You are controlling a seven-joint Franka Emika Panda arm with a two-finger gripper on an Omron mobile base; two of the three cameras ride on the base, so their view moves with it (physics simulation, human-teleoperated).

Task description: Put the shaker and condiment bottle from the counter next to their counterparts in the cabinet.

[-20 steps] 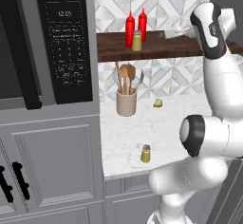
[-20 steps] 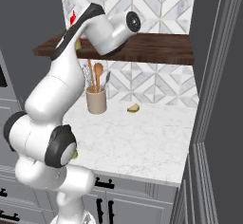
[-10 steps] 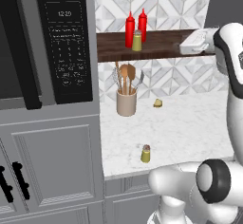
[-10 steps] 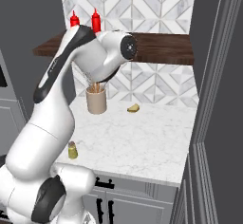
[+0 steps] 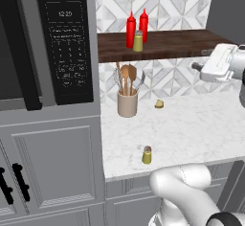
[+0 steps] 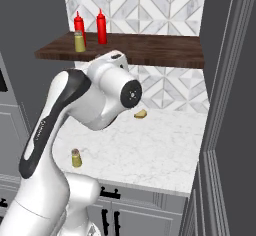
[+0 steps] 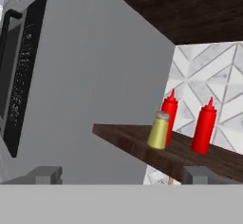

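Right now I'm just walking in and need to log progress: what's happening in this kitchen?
The gripper is open and empty, facing the dark wooden cabinet shelf from the side. Two red condiment bottles and one olive-yellow shaker stand together on that shelf, so the bottle seems already delivered. The other shaker is on the marble counter near its front edge, not yet picked up. A utensil crock stands at the back of the counter.
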